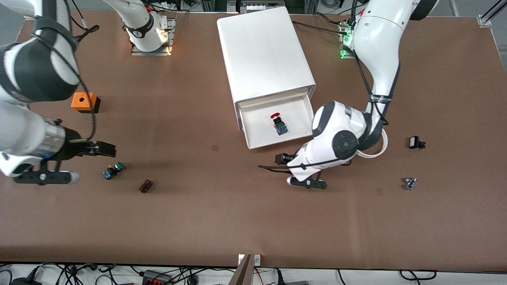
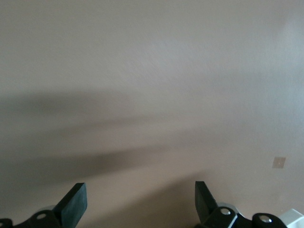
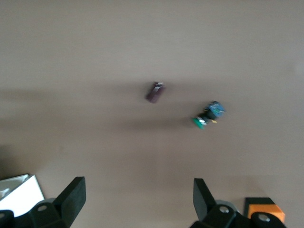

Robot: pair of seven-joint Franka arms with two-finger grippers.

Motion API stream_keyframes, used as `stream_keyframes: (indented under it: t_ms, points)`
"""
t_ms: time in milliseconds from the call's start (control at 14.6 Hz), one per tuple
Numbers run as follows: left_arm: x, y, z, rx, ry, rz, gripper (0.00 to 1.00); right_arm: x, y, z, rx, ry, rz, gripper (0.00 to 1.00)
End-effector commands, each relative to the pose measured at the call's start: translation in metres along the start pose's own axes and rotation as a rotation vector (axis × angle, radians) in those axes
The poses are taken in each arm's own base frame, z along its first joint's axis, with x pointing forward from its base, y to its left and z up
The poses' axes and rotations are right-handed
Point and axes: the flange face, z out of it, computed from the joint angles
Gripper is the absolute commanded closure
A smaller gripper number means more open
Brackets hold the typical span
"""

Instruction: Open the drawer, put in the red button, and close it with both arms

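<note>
The top drawer [image 1: 277, 141] of the white cabinet [image 1: 261, 51] stands pulled out. The red button [image 1: 279, 123] lies inside it, red cap toward the cabinet. My left gripper [image 1: 282, 159] hangs low over the bare table just in front of the drawer, open with nothing between its fingers [image 2: 73, 202]. My right gripper [image 1: 102, 148] is over the table toward the right arm's end, open and empty, high up. In the right wrist view my right gripper [image 3: 137, 192] shows with a corner of the drawer [image 3: 19, 195].
An orange block [image 1: 84, 101], the green-capped button [image 3: 207, 115] and a dark purple block [image 1: 145, 185] lie toward the right arm's end. A white ring [image 1: 378, 149], a small black part [image 1: 415, 142] and a small blue part [image 1: 409, 183] lie toward the left arm's end.
</note>
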Motion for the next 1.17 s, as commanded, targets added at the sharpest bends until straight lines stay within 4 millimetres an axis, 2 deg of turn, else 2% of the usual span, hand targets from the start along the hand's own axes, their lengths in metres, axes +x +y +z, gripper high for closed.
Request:
stream_keyframes:
  t_ms: [0,137,275,343,412,549,687,755,893,961,1099]
  points:
    - [-0.015,-0.006,0.019,0.012,-0.032,-0.076,0.0,-0.038,0.037,-0.027,-0.026,0.051,0.023,0.0]
    - [-0.029,0.006,0.021,0.004,-0.068,-0.16,0.0,-0.05,0.068,-0.04,-0.04,0.082,0.036,0.0]
    - [-0.044,0.011,0.016,0.033,-0.149,-0.245,0.0,-0.055,0.097,-0.048,-0.039,0.093,-0.034,0.0]
    - [-0.049,0.011,0.018,0.044,-0.181,-0.246,0.0,-0.057,0.104,-0.052,-0.043,0.098,-0.071,0.0]
    - [-0.054,0.014,0.023,0.047,-0.204,-0.248,0.0,-0.06,0.108,-0.058,-0.048,0.105,-0.084,0.0]
    - [-0.078,0.033,0.044,0.051,-0.278,-0.251,0.0,-0.062,0.113,-0.057,-0.058,0.092,-0.067,0.0]
    - [-0.089,0.033,0.043,0.068,-0.293,-0.28,0.0,-0.067,0.115,-0.056,-0.069,0.085,-0.062,0.0]
    - [-0.101,0.038,0.043,0.076,-0.304,-0.275,0.0,-0.068,0.111,-0.055,-0.071,0.081,-0.064,0.0]
    - [-0.118,0.034,0.041,0.094,-0.323,-0.273,0.0,-0.073,0.114,-0.054,-0.071,0.07,-0.061,0.0]
    - [-0.126,0.033,0.048,0.103,-0.339,-0.274,0.0,-0.076,0.113,-0.053,-0.07,0.064,-0.062,0.0]
    - [-0.14,0.05,0.05,0.108,-0.35,-0.288,0.0,-0.092,0.113,-0.045,-0.07,0.056,-0.062,0.0]
